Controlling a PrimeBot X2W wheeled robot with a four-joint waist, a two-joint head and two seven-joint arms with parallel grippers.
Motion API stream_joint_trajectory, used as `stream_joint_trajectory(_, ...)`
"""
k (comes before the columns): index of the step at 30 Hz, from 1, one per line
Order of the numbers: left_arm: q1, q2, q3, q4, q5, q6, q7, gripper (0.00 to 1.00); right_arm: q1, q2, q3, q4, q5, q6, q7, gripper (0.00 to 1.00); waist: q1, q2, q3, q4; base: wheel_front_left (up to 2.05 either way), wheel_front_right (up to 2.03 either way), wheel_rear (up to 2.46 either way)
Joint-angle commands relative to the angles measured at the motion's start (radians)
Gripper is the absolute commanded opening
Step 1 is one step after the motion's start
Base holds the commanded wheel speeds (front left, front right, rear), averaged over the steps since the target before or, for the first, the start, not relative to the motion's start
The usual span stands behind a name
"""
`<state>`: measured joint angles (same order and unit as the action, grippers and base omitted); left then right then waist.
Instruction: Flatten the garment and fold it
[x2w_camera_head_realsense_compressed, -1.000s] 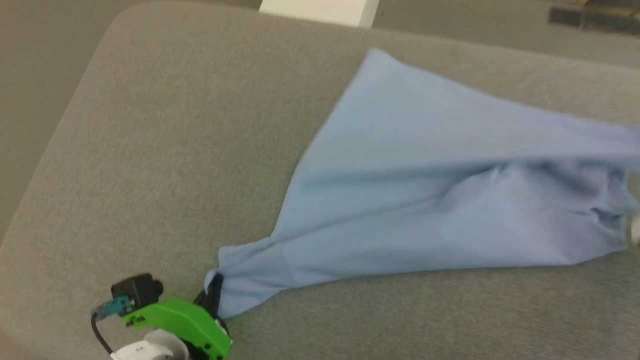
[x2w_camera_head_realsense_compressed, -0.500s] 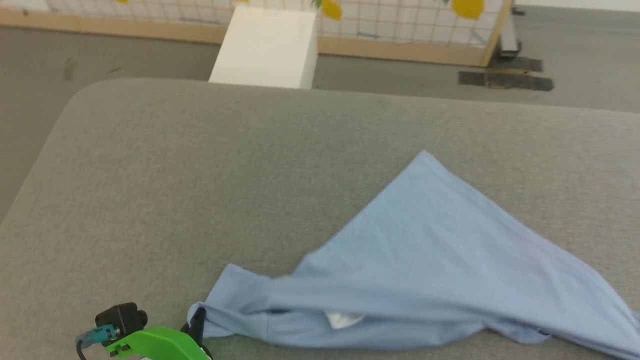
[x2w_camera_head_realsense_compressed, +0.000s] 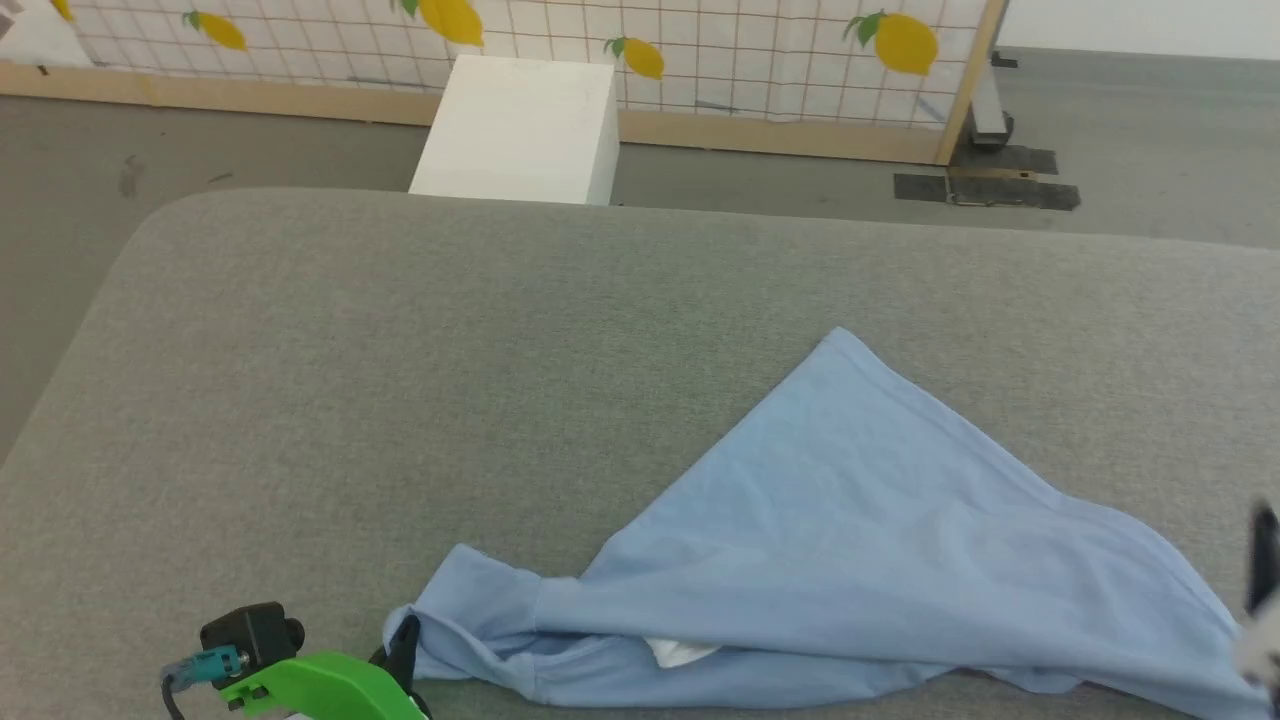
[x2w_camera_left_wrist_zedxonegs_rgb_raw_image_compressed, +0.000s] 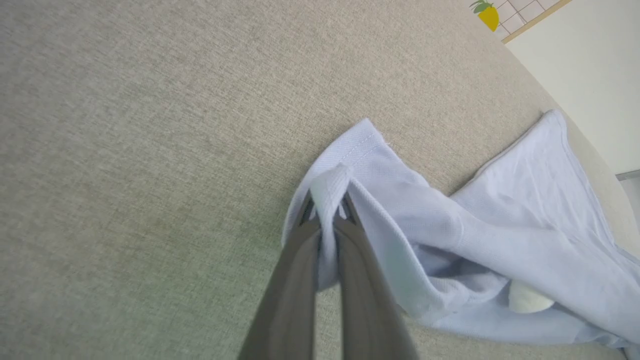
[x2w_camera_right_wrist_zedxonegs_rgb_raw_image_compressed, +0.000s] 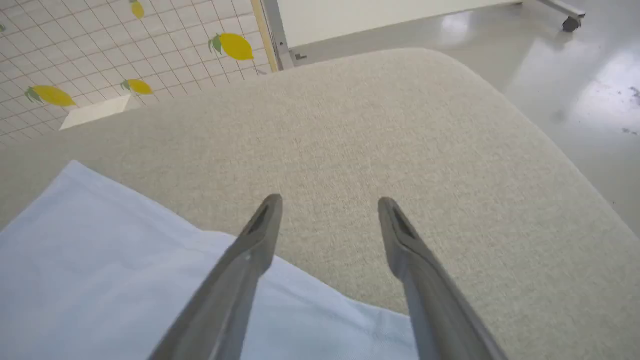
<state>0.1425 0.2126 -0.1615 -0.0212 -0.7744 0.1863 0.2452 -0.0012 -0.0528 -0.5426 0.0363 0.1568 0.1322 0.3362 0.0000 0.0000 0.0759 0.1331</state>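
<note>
My left gripper (x2w_camera_left_wrist_zedxonegs_rgb_raw_image_compressed: 327, 200) has its two fingers squeezed tight on a bunched edge of the shirt (x2w_camera_head_realsense_compressed: 850, 540). My right gripper (x2w_camera_right_wrist_zedxonegs_rgb_raw_image_compressed: 330, 205) has its fingers wide apart and holds nothing. It hangs just over the shirt's right end.

The shirt lies on the grey cushion (x2w_camera_head_realsense_compressed: 400, 350), near the front edge. It makes a crooked, pointy shape, with one corner poking toward the back. It is not flat yet. The front part is rolled over itself, and a small white tag (x2w_camera_head_realsense_compressed: 680, 652) peeks out.

What could go wrong? I think a pull from the left side alone would just slide the whole shirt along, lumps and all. The right fingers could pinch two layers at once, and that would lock the roll inside. The shirt sits close to the front edge, so a hard tug could drag it off the cushion. The left grip holds only a little cloth, so it might slip out.
</note>
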Motion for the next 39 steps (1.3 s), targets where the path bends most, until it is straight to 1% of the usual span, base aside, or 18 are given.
stream_joint_trajectory(1,0.0,0.001,-0.002,-0.005,0.003,0.002,0.002,0.0,-0.039,0.002,0.048,-0.015,-0.01,-0.002,-0.062,1.0,0.0,0.0,0.007,0.013,0.0,0.0,0.0)
stream_joint_trajectory(3,-0.004,-0.001,-0.006,-0.006,0.003,0.0,0.001,0.0,-0.081,-0.01,0.122,-0.014,-0.015,-0.002,-0.147,1.0,0.0,0.0,0.016,0.024,0.0,0.0,0.0)
stream_joint_trajectory(6,-0.015,-0.004,-0.013,-0.005,0.003,-0.004,0.0,0.0,-0.155,-0.054,0.253,0.034,-0.001,-0.002,-0.24,1.0,0.0,0.0,0.035,0.045,0.0,0.0,0.0)
stream_joint_trajectory(9,-0.027,-0.008,-0.018,-0.001,0.002,-0.009,-0.003,0.0,-0.236,-0.093,0.373,0.115,0.016,-0.002,-0.279,1.0,0.0,0.0,0.055,0.066,0.0,0.0,0.0)
stream_joint_trajectory(12,-0.044,-0.015,-0.025,0.006,0.002,-0.015,-0.008,0.0,-0.338,-0.141,0.496,0.226,0.038,-0.002,-0.268,1.0,0.0,0.0,0.079,0.093,0.0,0.0,0.0)
stream_joint_trajectory(16,-0.065,-0.027,-0.037,0.021,0.0,-0.027,-0.014,0.0,-0.467,-0.181,0.619,0.381,0.069,-0.002,-0.216,1.0,0.0,0.0,0.105,0.132,0.0,0.0,0.0)
stream_joint_trajectory(19,-0.077,-0.036,-0.045,0.032,-0.002,-0.035,-0.02,0.0,-0.551,-0.194,0.679,0.491,0.084,-0.002,-0.146,1.0,0.0,0.0,0.126,0.157,0.0,0.0,0.0)
stream_joint_trajectory(21,-0.085,-0.041,-0.051,0.041,-0.003,-0.04,-0.024,0.0,-0.605,-0.199,0.706,0.566,0.081,-0.002,-0.08,1.0,0.0,0.0,0.141,0.174,0.0,0.0,0.0)
stream_joint_trajectory(25,-0.103,-0.056,-0.061,0.058,-0.006,-0.052,-0.034,0.0,-0.699,-0.204,0.728,0.688,0.055,-0.002,0.043,1.0,0.0,0.0,0.17,0.206,0.0,0.0,0.0)
stream_joint_trajectory(32,-0.127,-0.076,-0.077,0.095,-0.013,-0.073,-0.052,0.0,-0.803,-0.2,0.696,0.825,-0.018,-0.002,0.202,1.0,0.0,0.0,0.203,0.239,0.0,0.0,0.0)
stream_joint_trajectory(33,-0.129,-0.077,-0.078,0.099,-0.013,-0.075,-0.054,0.0,-0.81,-0.199,0.685,0.84,-0.028,-0.002,0.222,0.96,0.0,0.0,0.204,0.24,0.0,0.0,0.0)
stream_joint_trajectory(34,-0.13,-0.079,-0.079,0.104,-0.014,-0.077,-0.056,0.0,-0.816,-0.196,0.671,0.859,-0.043,-0.002,0.251,0.6,0.0,0.0,0.205,0.241,0.0,0.0,0.0)
stream_joint_trajectory(35,-0.132,-0.08,-0.08,0.108,-0.015,-0.078,-0.058,0.0,-0.82,-0.194,0.658,0.871,-0.054,-0.002,0.271,0.45,0.0,0.0,0.206,0.242,0.0,0.0,0.0)
stream_joint_trajectory(37,-0.134,-0.08,-0.08,0.114,-0.016,-0.079,-0.06,0.0,-0.824,-0.187,0.629,0.887,-0.076,-0.002,0.303,0.07,0.0,0.0,0.205,0.24,0.0,0.0,0.0)
stream_joint_trajectory(38,-0.134,-0.08,-0.079,0.117,-0.017,-0.08,-0.062,0.0,-0.823,-0.181,0.616,0.888,-0.086,-0.002,0.308,0.0,0.0,0.0,0.203,0.236,0.0,0.0,0.0)
stream_joint_trajectory(39,-0.133,-0.079,-0.079,0.12,-0.017,-0.08,-0.063,0.0,-0.821,-0.176,0.603,0.884,-0.089,-0.002,0.301,0.0,0.0,0.0,0.2,0.233,0.0,0.0,0.0)
